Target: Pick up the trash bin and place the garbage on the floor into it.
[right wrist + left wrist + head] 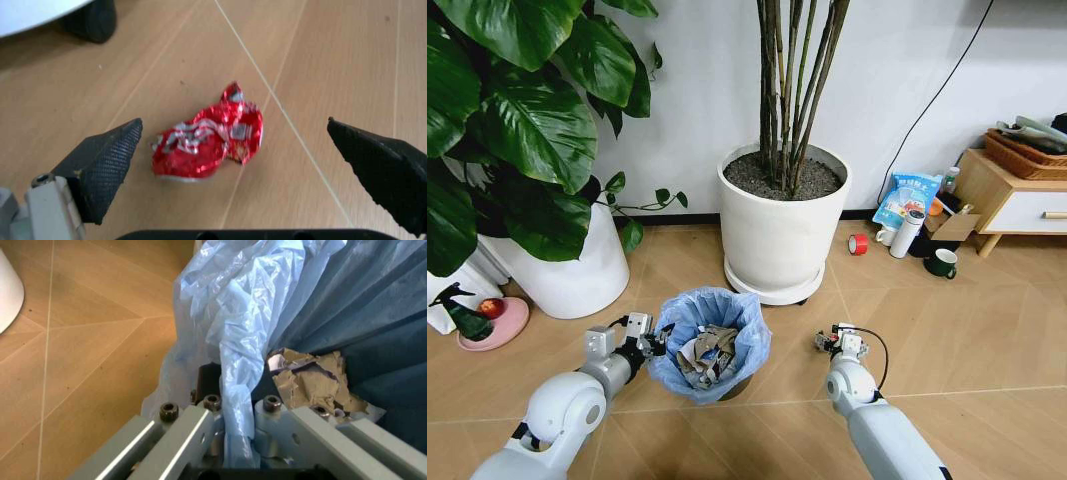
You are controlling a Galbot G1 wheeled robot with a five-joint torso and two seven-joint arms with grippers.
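My left gripper (649, 335) is clamped on the rim of the trash bin (710, 345), pinching its blue bag (230, 340), paper scraps inside. My right gripper (247, 160) hangs spread wide over a red crumpled wrapper (208, 135) lying on the floor (333, 75) between its fingertips.

The right pincer (247, 165) hangs wide open above the floor (333, 65), its two dark textured fingertips (107, 165) spread well apart. Between them lies a crumpled red wrapper (208, 136), flat on the tan boards beside a thin pale seam. A white pot's edge (33, 10) and a dark wheel (90, 20) sit beyond.
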